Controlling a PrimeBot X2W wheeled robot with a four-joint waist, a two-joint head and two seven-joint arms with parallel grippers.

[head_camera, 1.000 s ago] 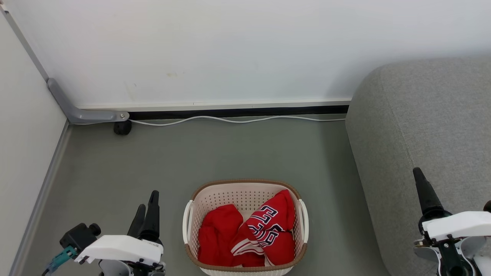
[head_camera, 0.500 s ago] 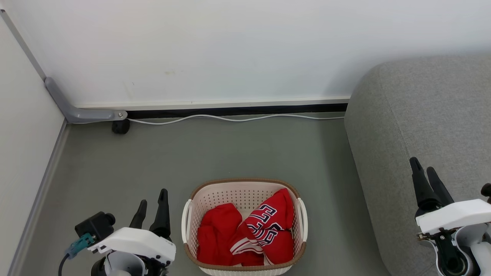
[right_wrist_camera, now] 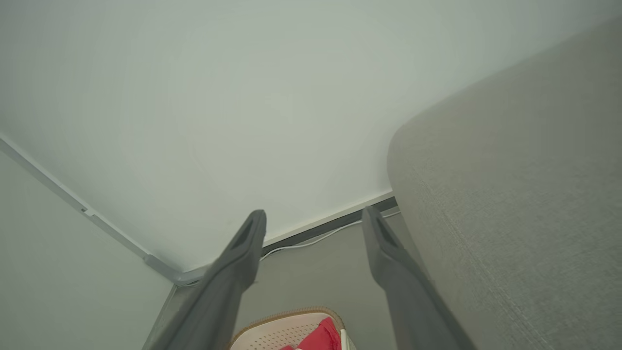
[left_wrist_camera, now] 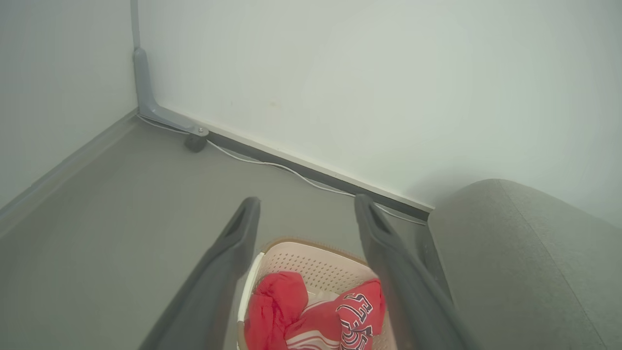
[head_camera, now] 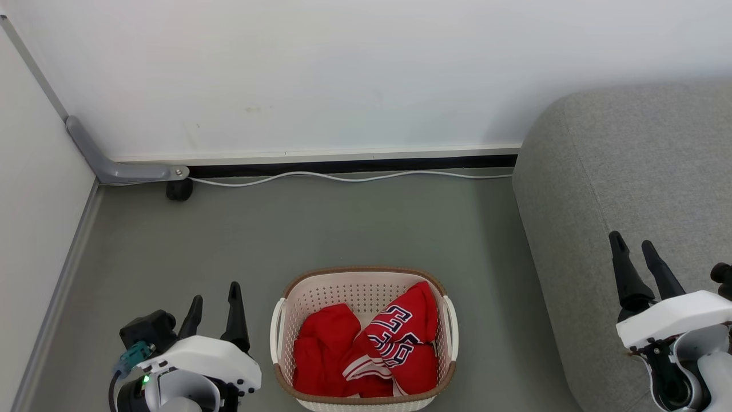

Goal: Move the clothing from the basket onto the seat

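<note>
While both red garments lay inside the basket (head_camera: 366,270), which stood on the floor (head_camera: 343,229) between the two arms, nothing had yet been lifted out. The jersey (head_camera: 400,337) was noted heaped in the basket's right half, overlapping the plain red garment (head_camera: 323,343) on the left. The left gripper (head_camera: 215,290) was recorded just beside the basket's left handle (head_camera: 278,332), fingers spread apart and empty. The right gripper (head_camera: 630,239) was seen against the sofa (head_camera: 629,166), likewise parted, with nothing held. The step in hand was judged to be the reach for a first garment. For a clean pick, it was judged that the left gripper should be brought over the basket from above, kept clear of the handle, and sunk onto a raised fold of the plain red garment, so that cloth alone is pinched. A high lift was thought needed, since the overlapping jersey might be dragged along.
</note>
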